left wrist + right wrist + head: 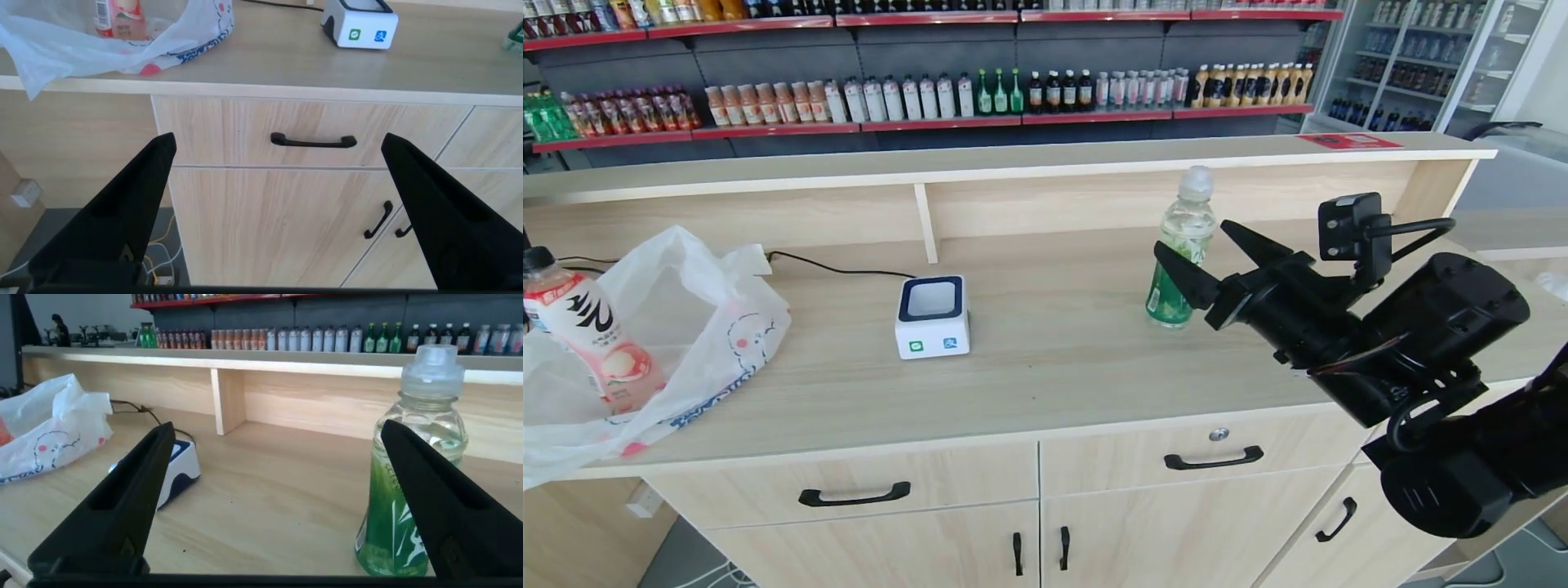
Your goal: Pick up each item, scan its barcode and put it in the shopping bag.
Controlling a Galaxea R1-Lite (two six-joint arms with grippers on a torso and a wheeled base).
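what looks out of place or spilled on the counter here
Nothing is spilled or damaged. The green bottle stands upright and the scanner sits flat. The only untidy thing is the shopping bag, which droops over the counter edge with the pink bottle leaning in it.

The translucent white plastic shopping bag, cut by the head view's left edge, veils the base of the pink-labelled drink bottle, and a finger of the black right gripper covers part of the green-labelled clear bottle.
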